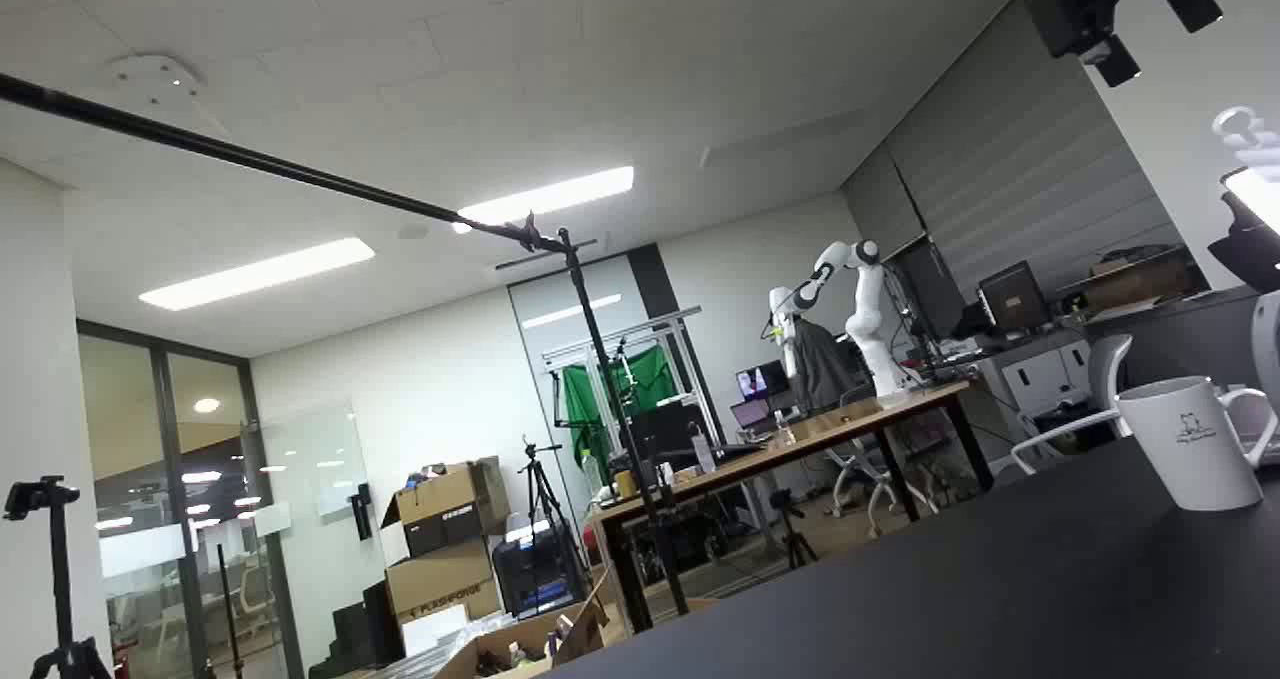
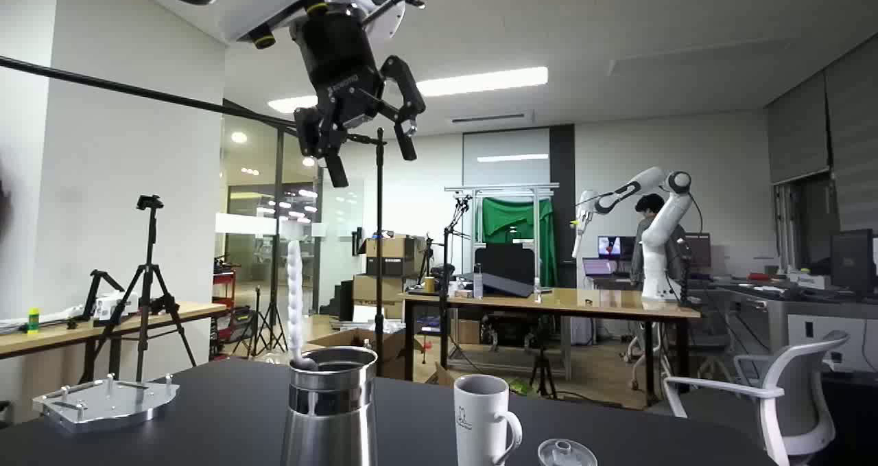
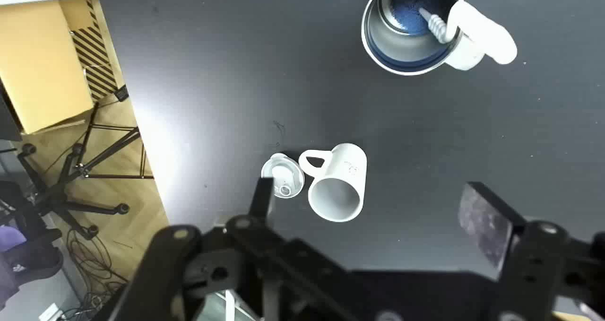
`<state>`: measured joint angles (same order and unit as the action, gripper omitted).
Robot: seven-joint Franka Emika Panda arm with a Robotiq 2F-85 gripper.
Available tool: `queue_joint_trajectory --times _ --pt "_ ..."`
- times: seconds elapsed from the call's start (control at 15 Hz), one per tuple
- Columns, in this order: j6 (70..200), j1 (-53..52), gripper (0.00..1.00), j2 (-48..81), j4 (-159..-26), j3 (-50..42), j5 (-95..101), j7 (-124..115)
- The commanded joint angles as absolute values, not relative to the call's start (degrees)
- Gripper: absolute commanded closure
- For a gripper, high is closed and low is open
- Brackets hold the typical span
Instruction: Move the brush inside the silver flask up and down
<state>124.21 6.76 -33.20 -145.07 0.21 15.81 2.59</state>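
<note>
Dark tabletop [image 2: 219,411], brush [image 2: 295,294] inside flask [image 2: 330,418]

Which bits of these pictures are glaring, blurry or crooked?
Wrist view: glare whitens the flat black tabletop near its edge; the black jaws, close up, look soft. Both exterior views: the long white ceiling lights are blown out. In an exterior view, everything leans, so the long brown wooden table slopes.

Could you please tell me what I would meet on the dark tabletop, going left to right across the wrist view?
Pale lid, white mug, silver flask; the brush overlaps the flask, so I leave it out.
</note>
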Motion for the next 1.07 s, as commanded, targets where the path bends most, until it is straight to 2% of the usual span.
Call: queue_joint_trajectory --times 0.0,0.47,1.0 --pt "123.9 6.1 0.0 -33.2 -144.9 -0.3 16.2 2.3" --pt "123.9 6.1 0.0 -33.2 -144.9 -0.3 16.2 2.3" --pt "122.1 -3.2 0.0 -32.7 -147.0 -5.0 11.9 26.5"
